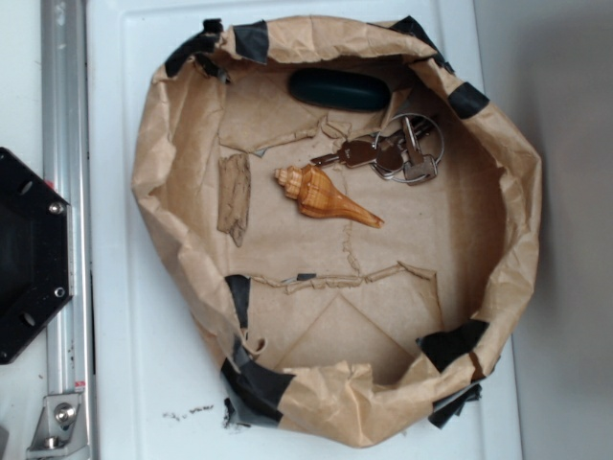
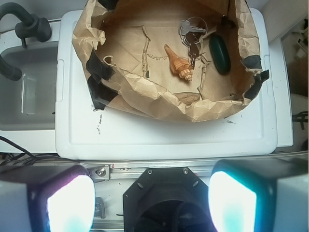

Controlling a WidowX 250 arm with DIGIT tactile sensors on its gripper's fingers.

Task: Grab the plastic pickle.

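Note:
The plastic pickle [image 1: 339,90] [image 2: 220,54] is a dark green glossy capsule lying against the far wall inside the brown paper bowl [image 1: 522,201] [image 2: 145,92]. Beside it lie a bunch of metal keys [image 1: 397,151] [image 2: 191,33] and an orange-brown seashell [image 1: 326,195] [image 2: 178,63]. My gripper [image 2: 151,203] shows only in the wrist view, high above the black robot base and well short of the bowl. Its jaws stand wide apart with nothing between them; the two pads glow white.
The bowl sits on a white lid [image 1: 134,383] [image 2: 159,140]. An aluminium rail [image 1: 65,192] and the black robot base [image 1: 29,259] [image 2: 166,198] lie along the lid's side. A grey sink [image 2: 26,92] with a dark faucet is off to one side.

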